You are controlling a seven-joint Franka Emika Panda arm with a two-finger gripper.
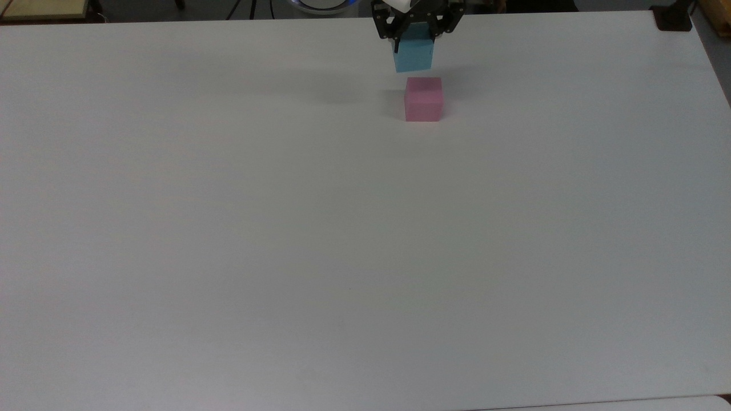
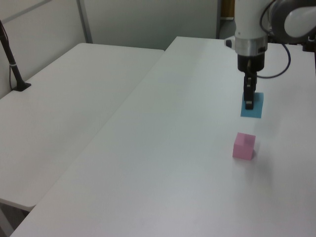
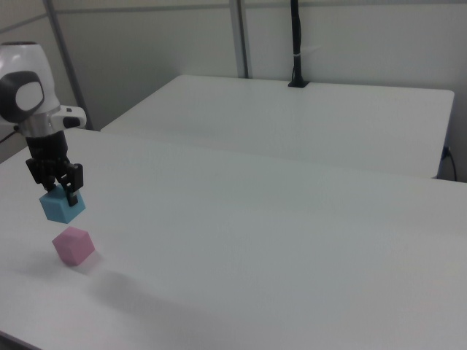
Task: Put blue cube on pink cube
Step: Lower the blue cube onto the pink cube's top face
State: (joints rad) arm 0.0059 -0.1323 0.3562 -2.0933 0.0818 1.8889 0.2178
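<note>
My jaws (image 1: 413, 41) are clenched on the blue cube (image 1: 414, 57), gripping it by its upper part so that only the lower part of the cube hangs below the fingertips. In the right view the blue cube (image 3: 62, 206) is clear of the white counter (image 3: 292, 240), held in the air, with my jaws (image 3: 58, 191) pointing down from above it.

The pink cube (image 1: 424, 99) sits flat on the counter (image 1: 342, 228), near the far edge as the top view shows it and a little toward the top view's right of that edge's middle. In the top view the blue cube lies just beyond the pink cube, toward the far edge. In the left view the blue cube (image 2: 252, 105) hangs behind and above the pink cube (image 2: 244, 145), apart from it, with my jaws (image 2: 249, 101) around its top. In the right view the pink cube (image 3: 73, 246) rests just below the blue one, and the two are not touching.
</note>
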